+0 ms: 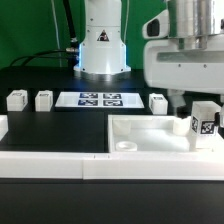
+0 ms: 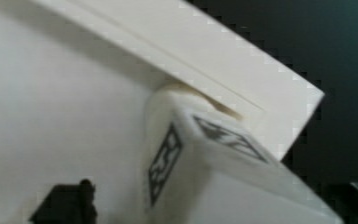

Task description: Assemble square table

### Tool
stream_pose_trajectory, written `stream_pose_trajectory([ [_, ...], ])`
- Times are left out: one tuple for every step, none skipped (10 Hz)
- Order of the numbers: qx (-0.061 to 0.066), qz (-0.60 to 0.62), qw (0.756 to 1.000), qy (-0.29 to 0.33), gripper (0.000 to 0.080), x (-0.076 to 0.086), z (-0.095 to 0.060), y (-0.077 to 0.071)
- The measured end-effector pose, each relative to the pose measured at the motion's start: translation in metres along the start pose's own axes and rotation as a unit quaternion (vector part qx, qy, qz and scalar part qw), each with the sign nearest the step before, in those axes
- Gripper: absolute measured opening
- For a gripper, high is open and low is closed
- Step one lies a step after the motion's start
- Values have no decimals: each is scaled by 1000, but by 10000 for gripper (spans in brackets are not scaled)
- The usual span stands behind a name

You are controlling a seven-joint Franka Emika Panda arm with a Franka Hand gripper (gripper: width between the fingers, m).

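The white square tabletop (image 1: 140, 133) lies on the black table with its raised rim up and a round socket (image 1: 124, 146) showing near its front edge. My gripper (image 1: 200, 108) is opening around a white tag-marked leg (image 1: 205, 123) that stands upright over the tabletop's corner at the exterior view's right. In the wrist view the leg (image 2: 202, 160) runs between my dark fingers (image 2: 66, 203), and its far end meets the tabletop (image 2: 78, 90) just inside the rim. Whether the leg sits in a socket is hidden. Three loose legs (image 1: 15, 99) (image 1: 43, 99) (image 1: 158, 101) stand behind the tabletop.
The marker board (image 1: 100, 99) lies flat in front of the robot base (image 1: 102, 50). A long low white border wall (image 1: 50, 166) runs along the front, touching the tabletop's front edge.
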State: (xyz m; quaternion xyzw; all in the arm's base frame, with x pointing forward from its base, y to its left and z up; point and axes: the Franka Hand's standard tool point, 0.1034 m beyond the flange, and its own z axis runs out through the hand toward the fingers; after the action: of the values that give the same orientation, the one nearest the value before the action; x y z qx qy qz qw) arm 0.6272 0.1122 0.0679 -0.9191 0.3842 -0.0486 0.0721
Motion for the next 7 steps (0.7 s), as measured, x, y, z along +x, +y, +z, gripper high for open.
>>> stream_pose_trajectory([
  [1,-76,997,-4,641,-6,2,-3],
  [1,-98,995,-3,647,-5,2,-2],
  [0,-133,991,-2,647,-4,2,-2],
  [-1,-166,986,-2,647,-4,2,-2],
  [-6,-254,967,-8,649,-2,-1,-3],
  [-9,-370,929,-16,649,6,-9,-13],
  [-12,-450,893,-22,649,5,-5,-14],
])
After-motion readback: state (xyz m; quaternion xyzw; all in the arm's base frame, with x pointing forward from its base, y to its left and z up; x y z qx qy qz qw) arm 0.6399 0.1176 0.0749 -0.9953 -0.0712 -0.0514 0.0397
